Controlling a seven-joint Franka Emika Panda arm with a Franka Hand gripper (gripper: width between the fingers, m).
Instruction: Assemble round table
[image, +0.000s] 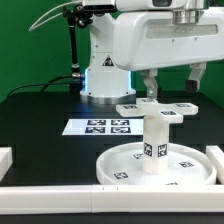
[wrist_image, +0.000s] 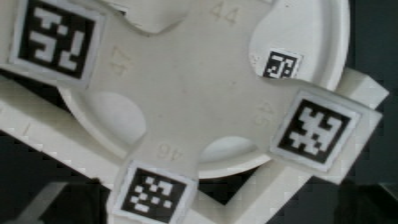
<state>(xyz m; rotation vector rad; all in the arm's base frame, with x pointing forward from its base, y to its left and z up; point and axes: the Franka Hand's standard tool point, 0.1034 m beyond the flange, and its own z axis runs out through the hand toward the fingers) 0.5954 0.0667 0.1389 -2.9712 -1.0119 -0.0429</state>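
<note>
gripper (image: 149, 92) over the cross-shaped base piece (image: 158, 109)
its jaws are wide open and hold nothing (the short leg (image: 153, 148) stands upright on the round disc (image: 196, 166)).

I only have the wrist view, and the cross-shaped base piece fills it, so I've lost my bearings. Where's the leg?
Observer: The leg stands upright in the round disc, directly beneath the cross-shaped base piece.
Operator: Is the gripper holding anything?
Observer: No, the gripper hangs open over the base piece, holding nothing.
Operator: Anything beside the base piece?
Observer: The marker board lies flat toward the exterior view's left of it.
</note>
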